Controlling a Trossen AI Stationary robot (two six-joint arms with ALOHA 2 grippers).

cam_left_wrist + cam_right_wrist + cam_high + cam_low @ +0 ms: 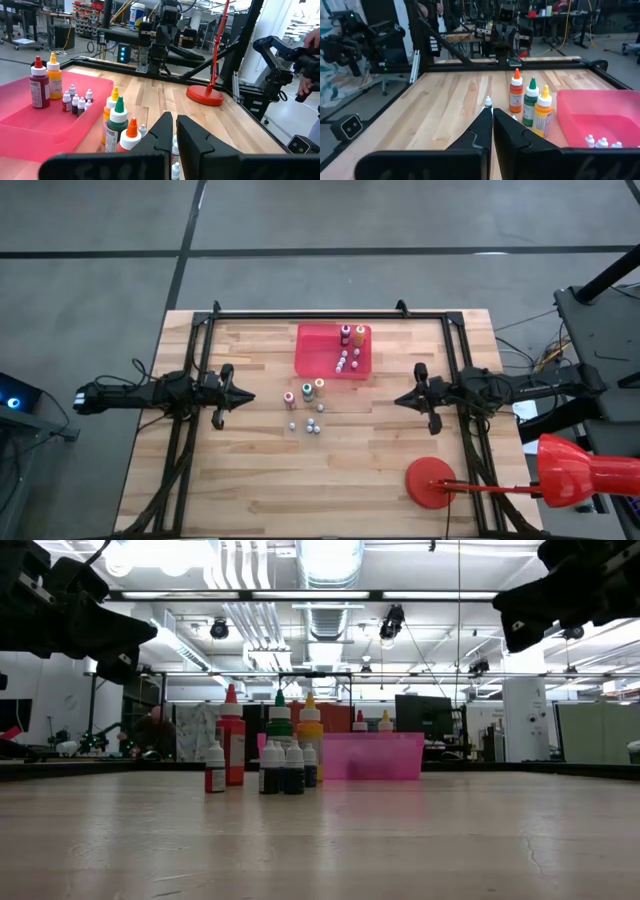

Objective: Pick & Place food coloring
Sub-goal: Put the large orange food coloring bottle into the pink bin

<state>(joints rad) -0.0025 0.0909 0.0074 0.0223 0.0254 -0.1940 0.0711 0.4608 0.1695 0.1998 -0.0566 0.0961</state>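
Three taller food coloring bottles [306, 392] stand upright on the wood between my grippers, with orange, green and yellow caps [530, 102]. Several small whitish bottles [314, 426] stand just nearer than them. More bottles, two tall [44, 82] and several small, stand inside the flat red tray [310, 355] toward the far edge. My left gripper [248, 396] hovers left of the group, shut and empty, pointing right [174, 122]. My right gripper [399, 400] hovers right of the group, shut and empty, pointing left [492, 117].
A red lamp stand with a round base [432, 481] sits near the table's near right corner. Black frame rails [330, 314] run along the far, left and right sides. Bare wood [260, 490] lies toward the near edge. A person's hand [311, 47] shows beyond the table.
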